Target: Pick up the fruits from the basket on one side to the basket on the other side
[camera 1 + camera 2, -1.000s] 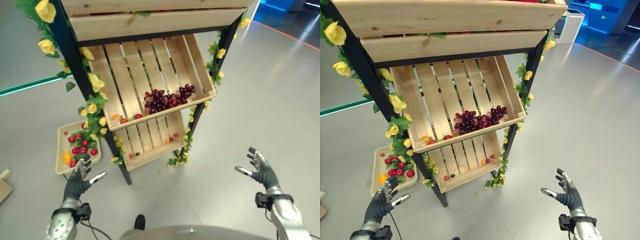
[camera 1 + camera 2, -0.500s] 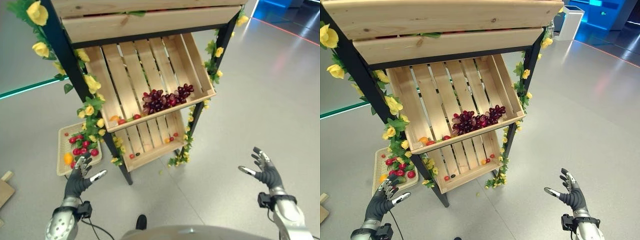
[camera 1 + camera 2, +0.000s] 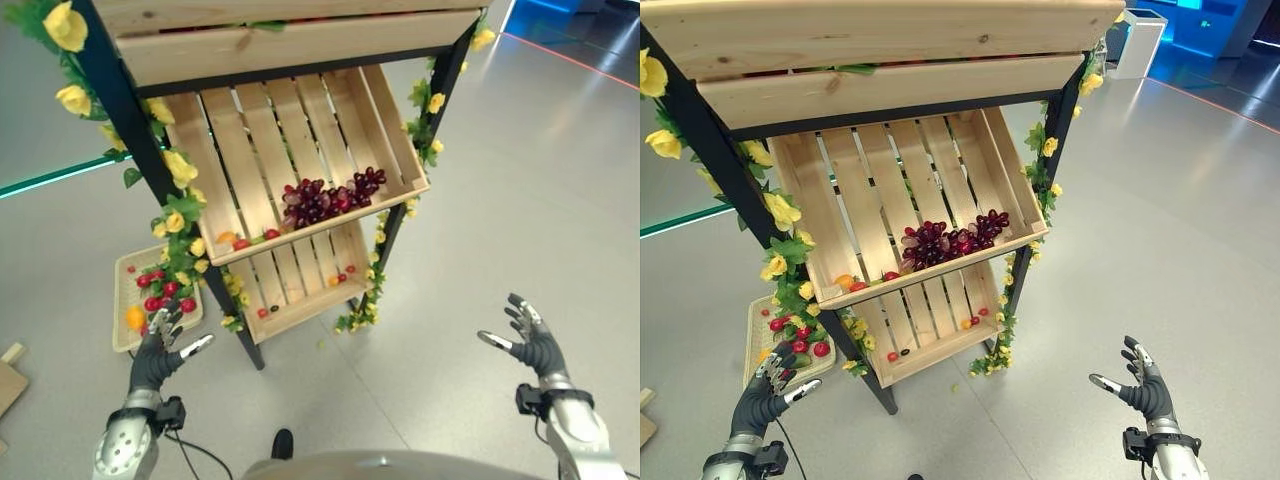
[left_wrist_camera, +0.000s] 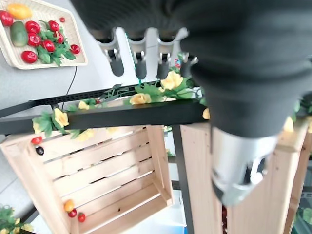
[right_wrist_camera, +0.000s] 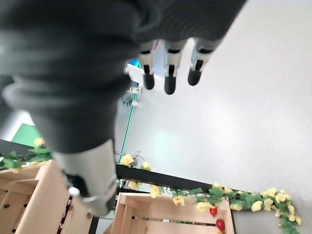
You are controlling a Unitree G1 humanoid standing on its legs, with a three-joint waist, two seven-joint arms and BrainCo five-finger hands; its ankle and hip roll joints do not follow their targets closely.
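Your fruits (image 3: 160,298) lay in the flat basket (image 3: 127,270) on the floor, just beyond your left hand (image 3: 156,355), which hovered short of its near edge with fingers spread, empty. Above and to that hand's right, grapes (image 3: 325,197) sat in the middle crate (image 3: 250,130) of the flowered rack (image 3: 110,100). Your right hand (image 3: 530,342) was well apart from both, raised over bare floor, fingers fanned and holding nothing.

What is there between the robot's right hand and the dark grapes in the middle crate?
In the left eye view, bare grey floor, then the crate's wooden front wall, lie between the right hand and the grapes.
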